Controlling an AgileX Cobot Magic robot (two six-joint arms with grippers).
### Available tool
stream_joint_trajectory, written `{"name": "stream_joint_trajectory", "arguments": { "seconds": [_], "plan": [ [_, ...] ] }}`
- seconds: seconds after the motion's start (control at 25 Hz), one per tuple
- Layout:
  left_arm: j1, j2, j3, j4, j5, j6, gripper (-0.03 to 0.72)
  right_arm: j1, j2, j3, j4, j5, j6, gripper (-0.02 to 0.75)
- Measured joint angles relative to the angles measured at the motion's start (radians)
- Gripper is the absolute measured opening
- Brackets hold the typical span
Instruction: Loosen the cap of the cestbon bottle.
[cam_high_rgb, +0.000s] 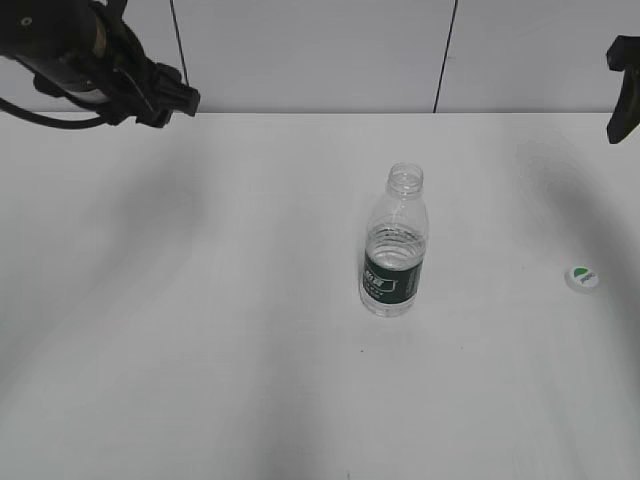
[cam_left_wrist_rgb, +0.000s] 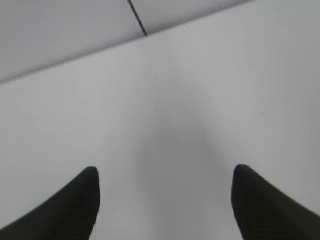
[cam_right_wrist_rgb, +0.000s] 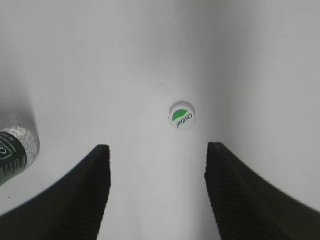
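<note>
The cestbon bottle (cam_high_rgb: 395, 245) stands upright near the middle of the white table, its neck bare and open, green label band low on the body. Its edge shows at the left of the right wrist view (cam_right_wrist_rgb: 15, 150). The cap (cam_high_rgb: 582, 279) lies flat on the table at the right, apart from the bottle, green and white top up; it also shows in the right wrist view (cam_right_wrist_rgb: 182, 115). My right gripper (cam_right_wrist_rgb: 157, 150) is open and empty, high above the cap. My left gripper (cam_left_wrist_rgb: 165, 172) is open and empty over bare table, at the far left (cam_high_rgb: 175, 100).
The white table (cam_high_rgb: 200, 300) runs back to a grey wall with dark vertical seams (cam_high_rgb: 445, 55). The right arm's tip shows at the upper right edge (cam_high_rgb: 625, 85).
</note>
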Motion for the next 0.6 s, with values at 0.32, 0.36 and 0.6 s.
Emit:
{"name": "stream_joint_trajectory", "arguments": {
  "seconds": [0.32, 0.36, 0.6],
  "plan": [
    [0.1, 0.0, -0.12, -0.519, 0.289, 0.335, 0.489, 0.0, -0.003, 0.0, -0.044, 0.044, -0.001, 0.465],
    [0.13, 0.0, -0.144, -0.566, 0.326, 0.368, 0.489, 0.0, -0.006, 0.0, -0.056, 0.045, -0.001, 0.465],
    [0.32, -0.001, -0.192, -0.676, 0.606, 0.473, 0.489, 0.0, -0.056, 0.0, -0.079, 0.048, -0.002, 0.465]
  ]
}}
